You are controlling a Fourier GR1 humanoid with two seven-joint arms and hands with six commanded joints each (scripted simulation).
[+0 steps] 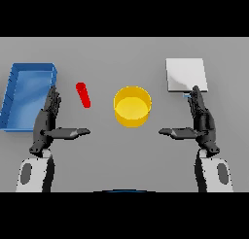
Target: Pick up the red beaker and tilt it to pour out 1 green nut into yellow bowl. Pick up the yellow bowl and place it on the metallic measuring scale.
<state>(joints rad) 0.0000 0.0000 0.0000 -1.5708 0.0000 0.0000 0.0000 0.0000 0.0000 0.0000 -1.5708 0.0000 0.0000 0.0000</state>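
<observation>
The red beaker (83,94) stands on the grey table (121,53) left of the yellow bowl (132,106), apart from it with bare table between, its long axis leaning up and to the left away from the bowl. The left hand (48,121) rests lower left of the bowl and is plainly the nearer one to the beaker, which lies just ahead of it and a little to its inner side, between the raised fingers and the outstretched thumb; the hand is released, fingers straight, holding nothing. The right hand (202,121) mirrors it lower right of the bowl, likewise relaxed and empty, fingertips reaching toward the near edge of the scale (186,74), the pale square plate upper right of the bowl. A blue tray (14,94) sits far left of the bowl, beyond the left hand and just beside its fingers. Whether a nut lies inside the beaker cannot be told, and the bowl looks empty. Nothing stands between the left hand and the beaker; the tray wall beside the hand is the only thing close enough to crowd a reach.
</observation>
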